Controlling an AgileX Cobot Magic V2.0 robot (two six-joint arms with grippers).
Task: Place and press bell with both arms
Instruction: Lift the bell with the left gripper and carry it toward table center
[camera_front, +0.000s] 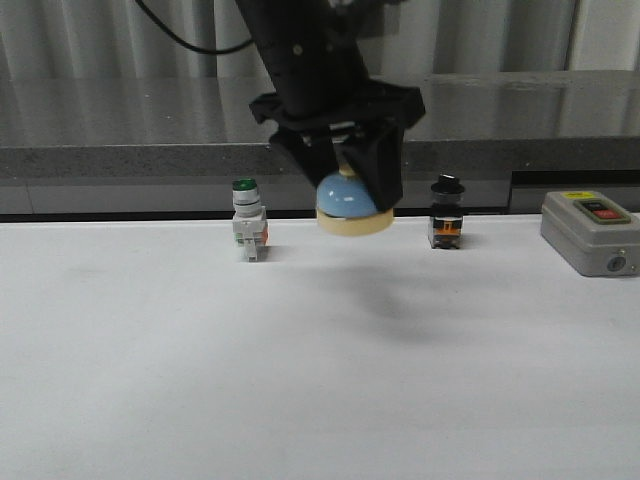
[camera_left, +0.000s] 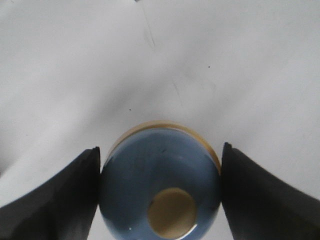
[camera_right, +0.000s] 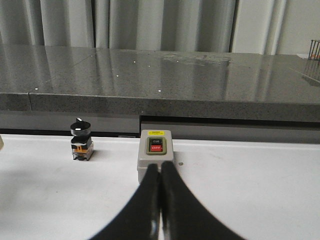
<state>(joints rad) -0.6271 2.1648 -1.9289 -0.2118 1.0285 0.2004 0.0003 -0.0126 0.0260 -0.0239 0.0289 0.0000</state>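
The left gripper (camera_front: 352, 205) has the bell (camera_front: 352, 207) clamped by the sides of its blue dome, and it's hanging in the air over the white table (camera_front: 300, 380), roughly between the green-capped switch (camera_front: 248, 220) and the black-capped switch (camera_front: 446, 213), with a soft shadow under it. So the step looks like the "place" part, not done yet. To do it well, I'd say bring it straight down and keep the cream base level so it lands flat instead of on an edge, then open only once the base is fully on the table; a glossy dome like that could slip if the grip loosens early. The wrist view shows the fingers (camera_left: 60, 200) on either side of the dome with the button in clear sight, so it seems upright. The right gripper (camera_right: 160, 200) has its fingers pressed together holding nothing, held well above the table near the grey on/off box (camera_right: 155, 155). Table is plain white and matte, with a shiny grey counter (camera_front: 500, 110) and pale curtains (camera_right: 125, 22) behind it.
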